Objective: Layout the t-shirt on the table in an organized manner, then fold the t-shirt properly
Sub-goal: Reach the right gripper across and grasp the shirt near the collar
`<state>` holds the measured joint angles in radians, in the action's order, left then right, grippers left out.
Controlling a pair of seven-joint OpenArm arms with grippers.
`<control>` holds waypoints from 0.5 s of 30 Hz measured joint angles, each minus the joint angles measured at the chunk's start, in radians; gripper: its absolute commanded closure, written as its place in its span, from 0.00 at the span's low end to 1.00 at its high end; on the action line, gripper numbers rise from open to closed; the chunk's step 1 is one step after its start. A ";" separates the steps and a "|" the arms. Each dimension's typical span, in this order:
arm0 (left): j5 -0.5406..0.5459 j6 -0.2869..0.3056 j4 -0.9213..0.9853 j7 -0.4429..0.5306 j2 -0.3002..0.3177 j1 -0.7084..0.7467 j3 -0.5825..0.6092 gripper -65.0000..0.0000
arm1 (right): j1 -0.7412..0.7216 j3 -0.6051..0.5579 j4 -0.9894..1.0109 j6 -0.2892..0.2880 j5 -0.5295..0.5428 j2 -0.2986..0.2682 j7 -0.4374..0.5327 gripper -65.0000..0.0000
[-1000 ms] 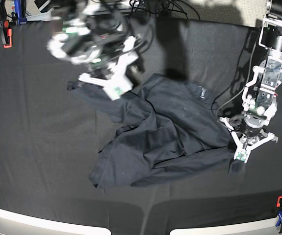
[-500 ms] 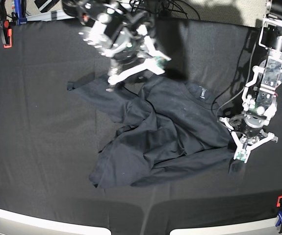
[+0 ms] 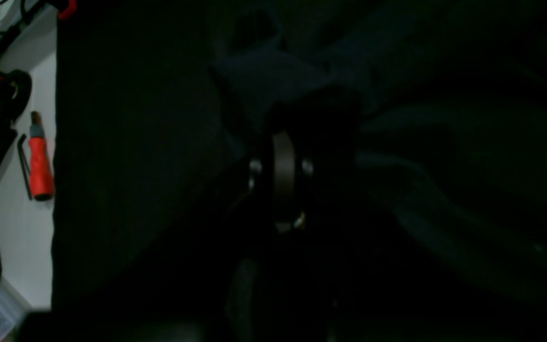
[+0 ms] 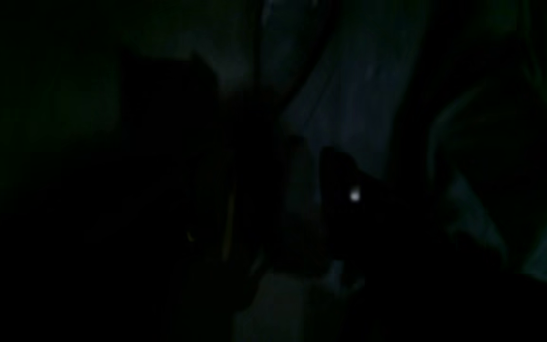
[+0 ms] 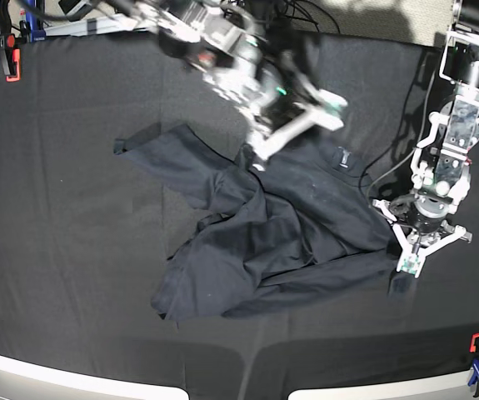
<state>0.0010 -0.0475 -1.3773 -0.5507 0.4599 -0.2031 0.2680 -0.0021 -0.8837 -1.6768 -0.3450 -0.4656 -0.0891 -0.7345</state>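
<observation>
both tools low: left tool point(image 5: 411, 265) clamped on t-shirt point(image 5: 264, 225) edge, right tool point(image 5: 293, 133) apart over collar.

Pale floor point(image 3: 26, 237) beside table edge; red-handled tool point(image 3: 40, 161) lying there; black cables point(image 5: 293, 10) behind.

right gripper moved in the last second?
Yes. In the base view the right gripper has swung rightward, away from the red clamp, to over the t-shirt near its collar label.
</observation>
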 measured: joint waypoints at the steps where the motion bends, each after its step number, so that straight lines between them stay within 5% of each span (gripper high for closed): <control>1: 0.000 0.000 0.000 0.000 0.000 0.000 0.000 1.00 | -0.008 0.002 0.022 0.026 -0.002 0.020 0.008 0.57; 12: 0.000 0.000 0.000 0.000 0.000 0.000 0.000 1.00 | -0.085 0.006 0.266 0.278 -0.002 0.226 0.014 0.57; 15: 0.000 0.000 0.000 0.000 0.000 0.000 0.000 1.00 | -0.116 0.006 0.323 0.292 -0.026 0.233 0.001 0.57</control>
<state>0.0010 -0.0475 -1.3773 -0.5503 0.4603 -0.2031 0.2680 -0.1177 -0.8772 -1.3533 -0.0528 -0.4911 0.1444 -0.7338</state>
